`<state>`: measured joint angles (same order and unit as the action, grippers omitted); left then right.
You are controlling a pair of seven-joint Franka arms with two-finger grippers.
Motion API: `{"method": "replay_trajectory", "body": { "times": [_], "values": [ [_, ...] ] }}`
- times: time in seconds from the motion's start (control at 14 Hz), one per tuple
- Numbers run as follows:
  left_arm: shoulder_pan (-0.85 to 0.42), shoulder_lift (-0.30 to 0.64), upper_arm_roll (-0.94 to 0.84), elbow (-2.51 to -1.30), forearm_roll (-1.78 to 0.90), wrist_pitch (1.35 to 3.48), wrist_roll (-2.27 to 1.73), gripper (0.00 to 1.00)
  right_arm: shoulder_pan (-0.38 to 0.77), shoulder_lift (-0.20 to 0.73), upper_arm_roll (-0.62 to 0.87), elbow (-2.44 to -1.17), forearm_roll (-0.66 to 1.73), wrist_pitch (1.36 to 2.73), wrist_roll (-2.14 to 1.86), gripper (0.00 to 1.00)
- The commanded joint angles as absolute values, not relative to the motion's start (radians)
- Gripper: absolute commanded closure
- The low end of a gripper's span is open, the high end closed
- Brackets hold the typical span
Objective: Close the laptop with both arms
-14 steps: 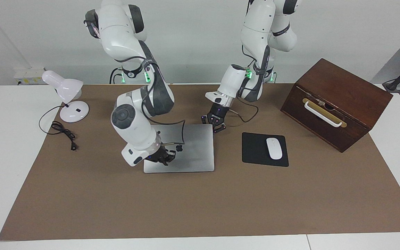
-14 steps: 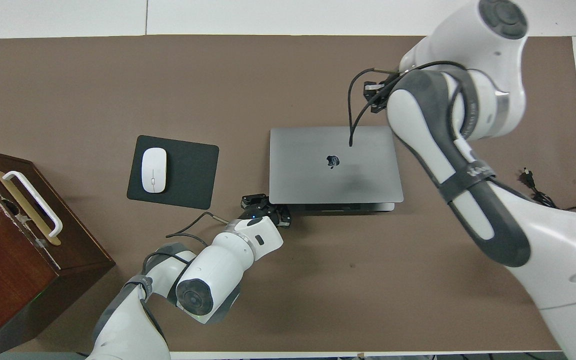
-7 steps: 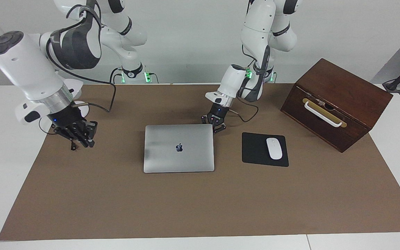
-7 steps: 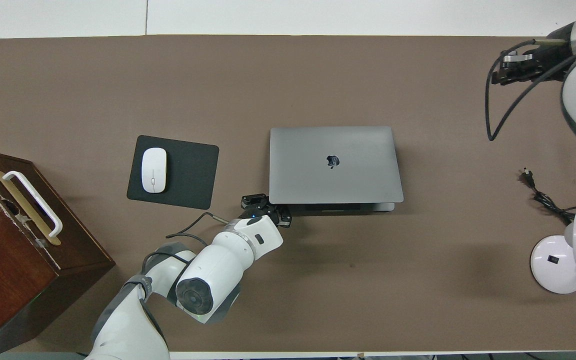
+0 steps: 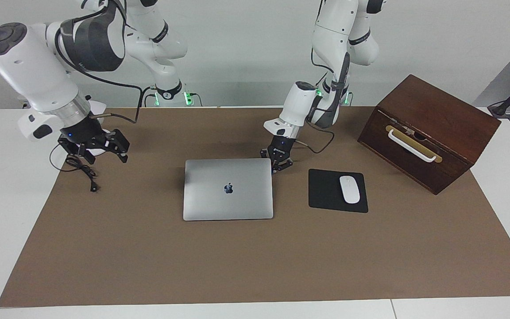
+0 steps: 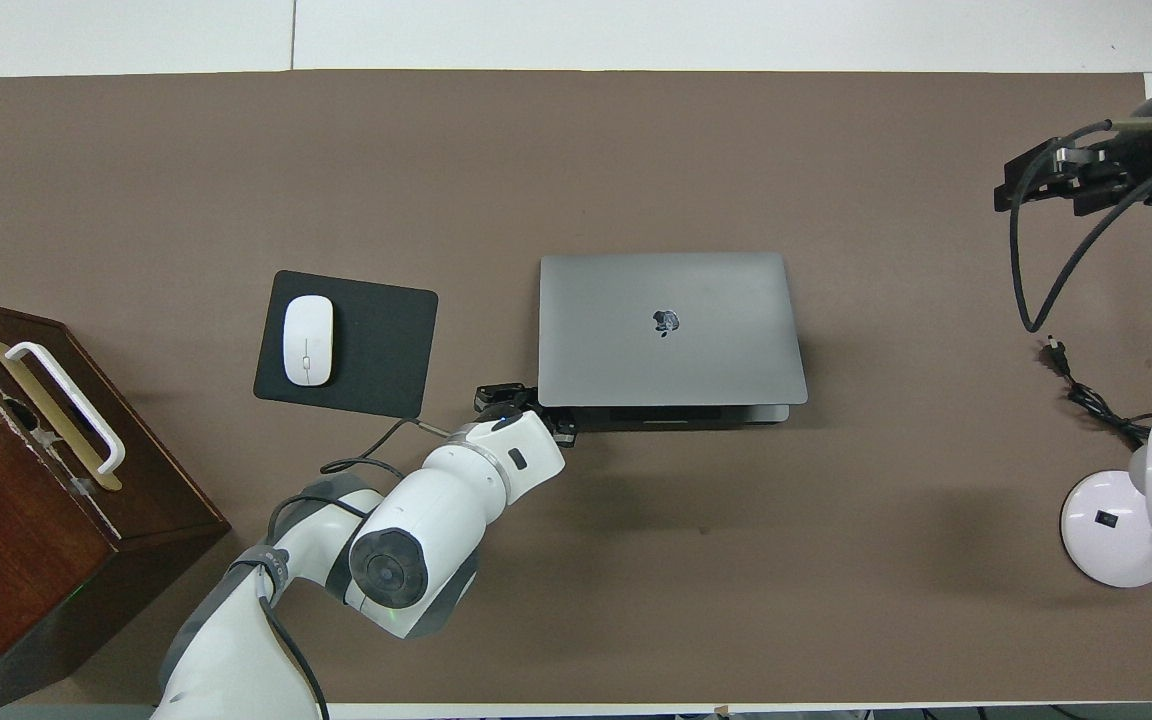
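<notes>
1. Black jaws first: our left gripper (image 5: 281,165) sits low at the laptop's (image 5: 228,189) corner nearest the robots, toward the left arm's end of the counter (image 5: 255,261). We cannot tell whether its jaws are apart or shut, but they are holding nothing.
2. Our right gripper (image 5: 98,148) hangs over the black cable (image 5: 82,170) near the white lamp (image 6: 1131,510), well apart from the laptop, with its jaws spread wide and holding nothing.
3. Silver lid down, logo up, the laptop lies flat mid-counter; we judge the closing essentially done.
4. We read the left gripper's place as steadying the base at the front edge, and the right gripper's as standing clear.
5. Beside the laptop lie the mouse pad (image 5: 326,190) with its white mouse (image 5: 349,189), then the wooden box (image 5: 430,130).
</notes>
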<state>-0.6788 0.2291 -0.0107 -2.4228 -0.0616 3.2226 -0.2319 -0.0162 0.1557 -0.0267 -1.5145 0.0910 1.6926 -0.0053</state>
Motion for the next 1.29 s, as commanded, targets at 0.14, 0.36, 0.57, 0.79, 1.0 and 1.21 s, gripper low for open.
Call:
{"method": "replay_trajectory", "body": {
  "times": [0.14,0.36,0.57,0.79,1.0,1.21],
  "values": [
    [-0.647,0.135,-0.014,-2.445,-0.043,2.990,-0.232,1.00,-0.025,-0.008,-0.017,-1.747,0.074,1.796,-0.011,0.00],
    [-0.638,0.068,-0.014,-2.415,-0.057,2.802,-0.232,1.00,-0.035,-0.006,-0.017,-1.747,0.074,1.802,-0.015,0.00],
    [-0.615,0.012,-0.011,-2.344,-0.080,2.587,-0.229,1.00,-0.048,-0.005,-0.017,-1.744,0.072,1.798,-0.023,0.00],
    [-0.611,-0.035,-0.002,-2.298,-0.081,2.433,-0.227,1.00,-0.049,-0.002,-0.017,-1.706,0.037,1.764,-0.032,0.00],
    [-0.571,-0.057,0.003,-2.249,-0.083,2.335,-0.221,1.00,-0.054,-0.008,-0.018,-1.641,0.038,1.689,-0.028,0.00],
    [-0.519,-0.058,0.003,-2.159,-0.083,2.192,-0.219,1.00,-0.101,-0.081,-0.032,-1.641,0.034,1.597,-0.026,0.00]
  ]
}}
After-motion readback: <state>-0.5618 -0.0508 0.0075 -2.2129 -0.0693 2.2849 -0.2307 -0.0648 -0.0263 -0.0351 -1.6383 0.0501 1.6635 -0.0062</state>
